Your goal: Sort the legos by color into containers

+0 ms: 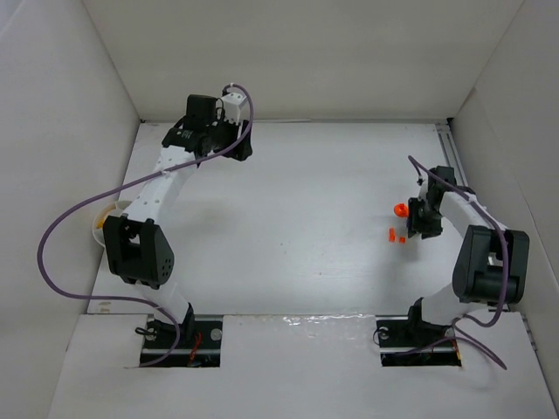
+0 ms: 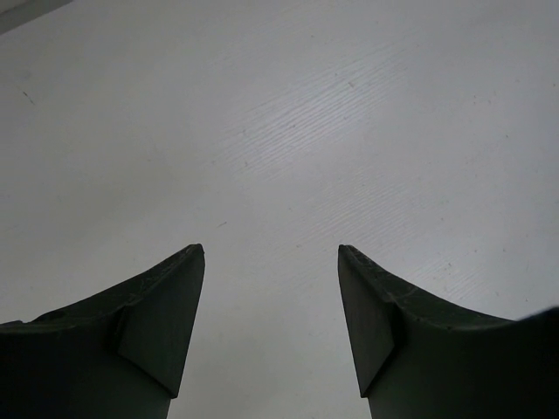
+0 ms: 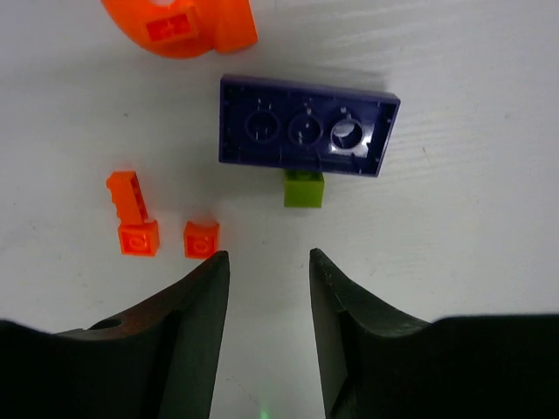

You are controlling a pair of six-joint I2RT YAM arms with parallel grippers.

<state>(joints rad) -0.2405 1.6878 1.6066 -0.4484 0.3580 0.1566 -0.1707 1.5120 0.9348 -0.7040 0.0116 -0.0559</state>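
In the right wrist view, my right gripper (image 3: 269,257) is open and empty, low over the floor. Just ahead of it lies a small green lego (image 3: 304,188) touching a purple-blue plate (image 3: 306,125). Three small orange legos (image 3: 138,237) lie to the left, one (image 3: 201,238) close to my left fingertip. A larger curved orange piece (image 3: 179,26) lies at the top. In the top view the right gripper (image 1: 414,222) is beside the orange legos (image 1: 390,233). My left gripper (image 2: 271,250) is open over bare floor; in the top view it (image 1: 217,120) is at the far back left.
A round whitish container (image 1: 106,218) with something orange-yellow in it sits at the left, partly hidden under my left arm. White walls enclose the floor on three sides. A purple cable (image 1: 52,236) loops from the left arm.
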